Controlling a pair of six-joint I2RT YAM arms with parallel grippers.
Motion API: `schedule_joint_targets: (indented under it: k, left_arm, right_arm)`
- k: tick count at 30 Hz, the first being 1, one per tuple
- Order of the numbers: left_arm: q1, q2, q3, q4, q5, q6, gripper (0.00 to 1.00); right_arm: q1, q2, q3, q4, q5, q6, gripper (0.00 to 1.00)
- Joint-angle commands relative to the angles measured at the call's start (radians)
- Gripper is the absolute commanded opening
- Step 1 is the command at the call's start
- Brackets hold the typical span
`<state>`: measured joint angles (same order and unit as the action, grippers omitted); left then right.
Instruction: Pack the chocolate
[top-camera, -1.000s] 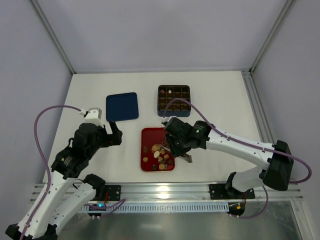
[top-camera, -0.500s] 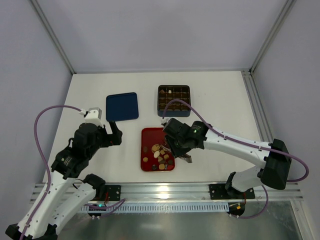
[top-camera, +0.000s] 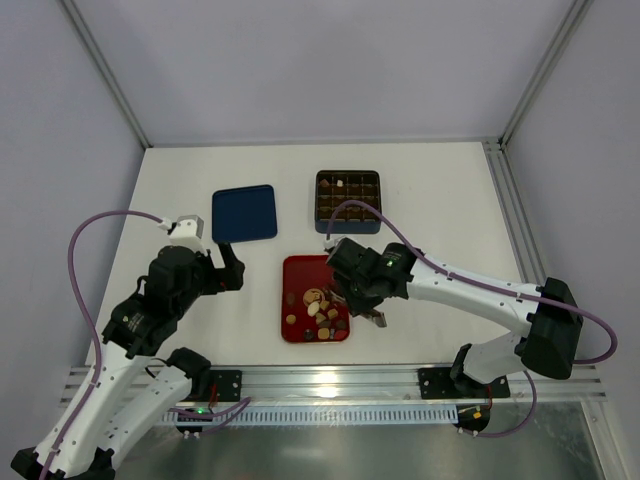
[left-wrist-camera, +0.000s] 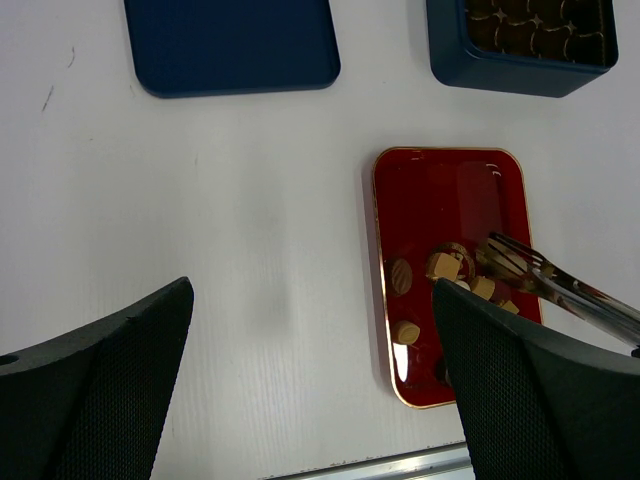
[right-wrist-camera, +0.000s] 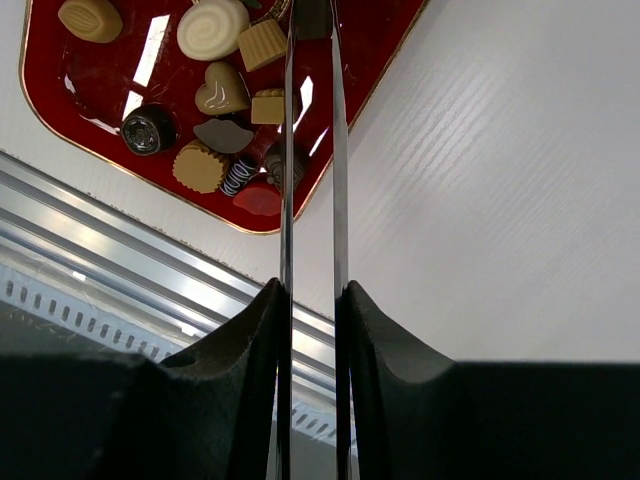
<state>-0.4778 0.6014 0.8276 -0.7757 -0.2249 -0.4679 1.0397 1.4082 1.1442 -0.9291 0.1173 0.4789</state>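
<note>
Left gripper (left-wrist-camera: 312, 290): jaws spread wide, nothing between them, hovering over the left half of the desk (top-camera: 440, 200). Dark blue lid (top-camera: 244, 212) lies flat just beyond it, toward the far edge. Red tray (top-camera: 300, 270) sits mid-desk close to the near edge, long side running near-to-far. Chocolates (top-camera: 320, 303) are bunched in the tray's near half, a mix of tan, cream, dark and one red, including a white swirl piece (right-wrist-camera: 212, 28) and a tan heart (right-wrist-camera: 222, 90). Dark blue grid box (top-camera: 348, 227) sits beyond the tray, slightly right and apart from it, with a few packed pieces (top-camera: 327, 184) in its far row. Right gripper (right-wrist-camera: 312, 295): fingers pressed onto metal tweezers (right-wrist-camera: 288, 150), blades near parallel with a narrow gap between them. The tips are over the tray's right side, among the chocolates. Right wrist view shows something dark between the tips, can't tell if it's a pinched piece.
</note>
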Motion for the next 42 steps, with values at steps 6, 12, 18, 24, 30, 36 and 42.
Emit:
schedule_joint_targets:
  k: [6, 12, 18, 24, 30, 36, 42]
  left_arm:
    - [-0.004, -0.014, -0.004, 0.026, 0.001, -0.005, 1.0]
    - [-0.004, -0.015, -0.004, 0.026, -0.001, -0.005, 1.0]
    - [-0.004, -0.011, -0.005, 0.024, 0.001, -0.005, 1.0]
    - [-0.004, -0.003, -0.004, 0.026, 0.001, -0.006, 1.0]
    - [-0.004, 0.006, -0.004, 0.026, -0.002, -0.006, 1.0]
    - [-0.004, 0.009, -0.002, 0.024, -0.005, -0.005, 1.0]
    - [-0.004, 0.0, -0.002, 0.023, -0.014, -0.008, 1.0]
  right_arm:
    - [-0.001, 0.005, 0.107, -0.054, 0.065, -0.017, 0.27]
    - [-0.062, -0.002, 0.189, -0.063, 0.061, -0.049, 0.27]
    - [-0.226, 0.009, 0.298, -0.04, 0.033, -0.114, 0.26]
    - [-0.427, 0.126, 0.454, 0.026, 0.024, -0.148, 0.26]
    - [-0.563, 0.329, 0.63, 0.07, 0.064, -0.148, 0.25]
    - [-0.609, 0.48, 0.796, 0.053, 0.11, -0.151, 0.24]
    - [-0.619, 0.577, 0.85, 0.018, 0.114, -0.146, 0.24]
